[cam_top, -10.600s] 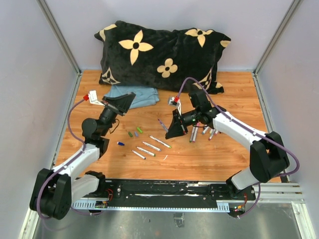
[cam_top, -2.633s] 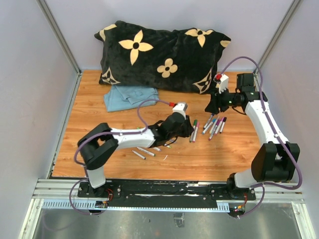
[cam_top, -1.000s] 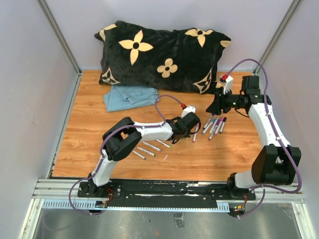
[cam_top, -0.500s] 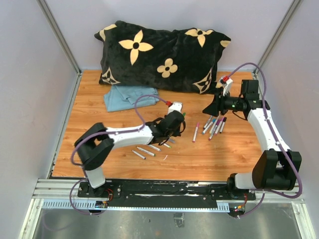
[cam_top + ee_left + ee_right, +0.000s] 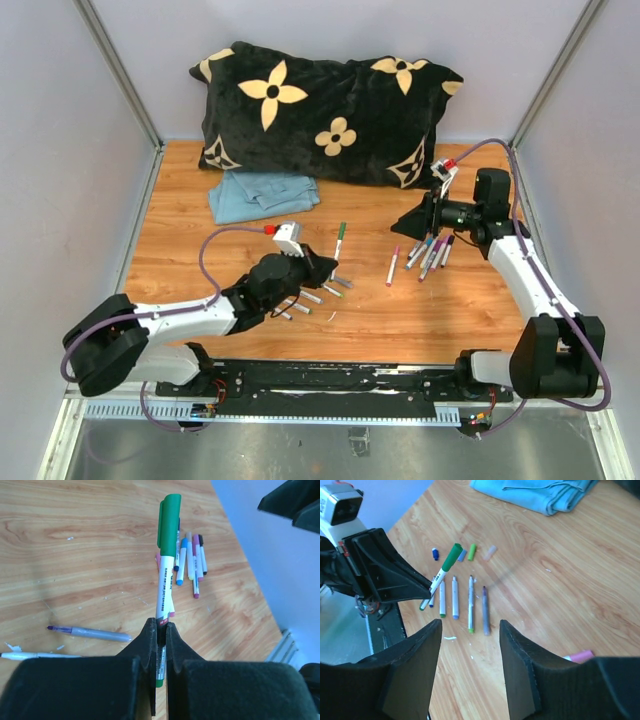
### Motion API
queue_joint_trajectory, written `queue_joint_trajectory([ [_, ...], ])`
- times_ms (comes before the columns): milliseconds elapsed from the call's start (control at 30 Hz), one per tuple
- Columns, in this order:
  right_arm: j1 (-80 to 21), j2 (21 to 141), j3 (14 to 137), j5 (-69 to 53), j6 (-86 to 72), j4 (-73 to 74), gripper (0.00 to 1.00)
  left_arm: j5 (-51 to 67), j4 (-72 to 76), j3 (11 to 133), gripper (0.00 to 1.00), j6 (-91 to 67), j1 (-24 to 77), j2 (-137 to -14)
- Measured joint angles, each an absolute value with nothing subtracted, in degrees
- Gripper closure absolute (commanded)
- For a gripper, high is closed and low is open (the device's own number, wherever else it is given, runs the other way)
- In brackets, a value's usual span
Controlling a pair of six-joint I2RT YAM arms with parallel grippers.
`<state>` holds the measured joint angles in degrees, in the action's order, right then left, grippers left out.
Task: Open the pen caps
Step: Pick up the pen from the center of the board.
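Left gripper [image 5: 160,626]: jaws clamped on the barrel of the green-capped pen [image 5: 165,580], holding it off the wood over the middle of the table [image 5: 470,320]
Green cap [image 5: 170,517]: seated on the held pen's free end, the end away from the jaws, pointing toward the far edge
Right gripper [image 5: 470,627]: jaws apart with nothing between them, hovering toward the right edge and facing the left gripper
Loose caps [image 5: 472,551]: a blue, a grey, a green and a pale one lying on the wood between the uncapped pens and the blue cloth, apart from both
Uncapped pens [image 5: 455,597]: side by side in a row toward the near edge, close by the left gripper
Capped pens [image 5: 432,250]: a bunch lying flat toward the right edge, near the right gripper, caps on
Pink-capped pen [image 5: 392,266]: alone, just left of that bunch
Pillow [image 5: 320,110]: black with cream flowers, along the far edge
Blue cloth [image 5: 262,192]: folded, toward the far left corner, just in front of the pillow
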<state>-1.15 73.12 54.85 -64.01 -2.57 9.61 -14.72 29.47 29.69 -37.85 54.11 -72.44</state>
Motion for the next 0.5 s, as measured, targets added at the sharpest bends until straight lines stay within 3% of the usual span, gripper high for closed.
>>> queue_joint_trajectory([
  [167,-4.56,73.06,51.31,-65.32,-8.16,2.52,0.45,-12.93,42.98,20.60,1.00,-42.11,52.82,-69.21],
  [500,-9.56,73.47,47.35,-65.91,-16.97,-9.61,0.42,-11.42,64.14,14.74,1.00,-47.37,52.62,-72.25],
])
